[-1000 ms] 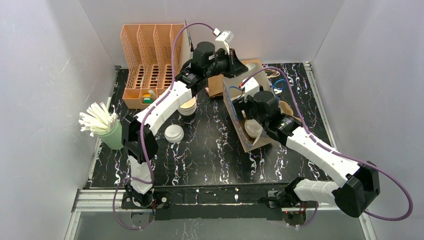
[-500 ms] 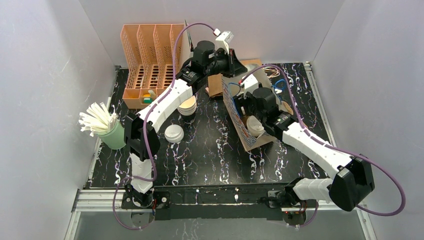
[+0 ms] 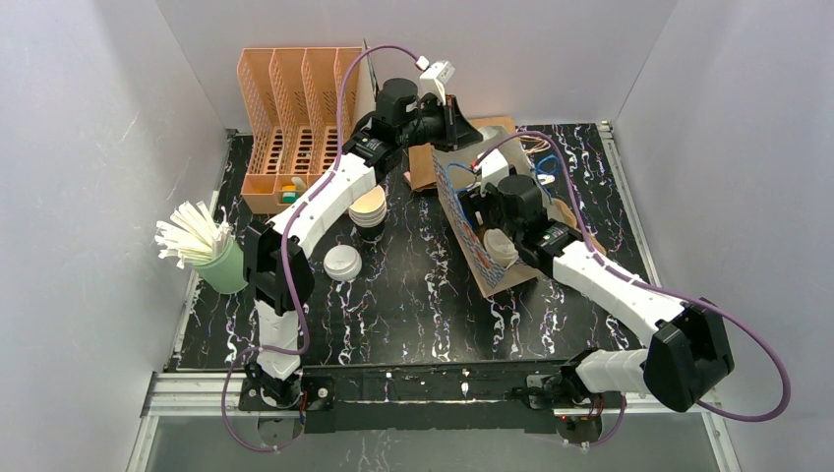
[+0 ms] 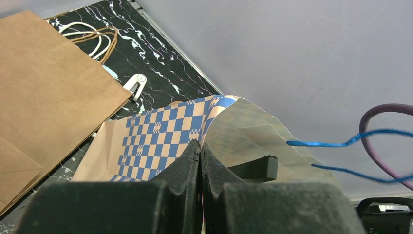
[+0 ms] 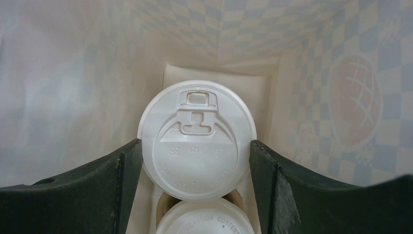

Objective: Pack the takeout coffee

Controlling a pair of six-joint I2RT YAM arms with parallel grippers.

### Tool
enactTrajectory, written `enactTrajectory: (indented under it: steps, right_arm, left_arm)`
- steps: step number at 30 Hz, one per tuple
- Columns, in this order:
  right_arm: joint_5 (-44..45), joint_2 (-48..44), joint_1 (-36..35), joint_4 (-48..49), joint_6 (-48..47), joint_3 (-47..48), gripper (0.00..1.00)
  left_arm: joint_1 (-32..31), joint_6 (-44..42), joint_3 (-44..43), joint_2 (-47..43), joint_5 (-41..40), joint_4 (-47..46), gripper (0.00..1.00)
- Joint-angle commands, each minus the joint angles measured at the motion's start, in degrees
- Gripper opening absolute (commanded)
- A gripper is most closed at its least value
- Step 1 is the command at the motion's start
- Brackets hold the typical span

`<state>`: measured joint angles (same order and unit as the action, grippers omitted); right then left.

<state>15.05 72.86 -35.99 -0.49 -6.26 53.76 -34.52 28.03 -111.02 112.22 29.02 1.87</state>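
A blue-checked paper bag (image 3: 460, 211) lies tilted on the black table, its mouth held up. My left gripper (image 4: 200, 146) is shut on the bag's rim (image 4: 160, 131). The right gripper (image 5: 196, 146) reaches inside the bag (image 5: 350, 97). Its fingers press both sides of the lid of the farther takeout coffee cup (image 5: 197, 141). A second lidded cup (image 5: 204, 219) sits just nearer, both in a brown pulp tray (image 5: 162, 207). From above, only a white cup (image 3: 500, 248) shows at the bag's mouth under the right wrist.
A loose white lid (image 3: 342, 263) and a brown-topped cup (image 3: 370, 208) stand left of the bag. A green cup of white straws (image 3: 221, 264) is at the left edge, an orange file rack (image 3: 295, 108) at the back left. A flat brown bag (image 4: 44, 87) lies behind.
The right arm has pushed slightly down, carrying the cups deeper into the bag. The left gripper has held the bag's rim nearly still.
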Motion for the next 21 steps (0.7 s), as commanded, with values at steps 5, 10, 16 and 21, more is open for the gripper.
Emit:
enactTrajectory:
  steps: [5, 10, 16, 21]
  right_arm:
    - [0.44, 1.19, 0.71, 4.39, -0.07, -2.04, 0.13]
    - [0.23, 1.72, 0.69, 4.72, 0.01, -2.75, 0.13]
    - [-0.72, 3.23, 0.74, 2.26, 0.37, -2.49, 0.13]
    - [-0.84, 3.54, 0.74, 0.63, 0.59, -2.56, 0.13]
  left_arm:
    - [0.25, 0.51, -1.64, -0.61, 2.35, 0.45, 0.0]
    - [0.25, 1.06, -1.65, -0.35, 2.35, 0.6, 0.0]
    - [0.33, 0.74, -2.82, 0.3, 1.21, 3.53, 0.0]
    - [0.73, 1.77, -3.06, 0.53, 0.07, 4.36, 0.0]
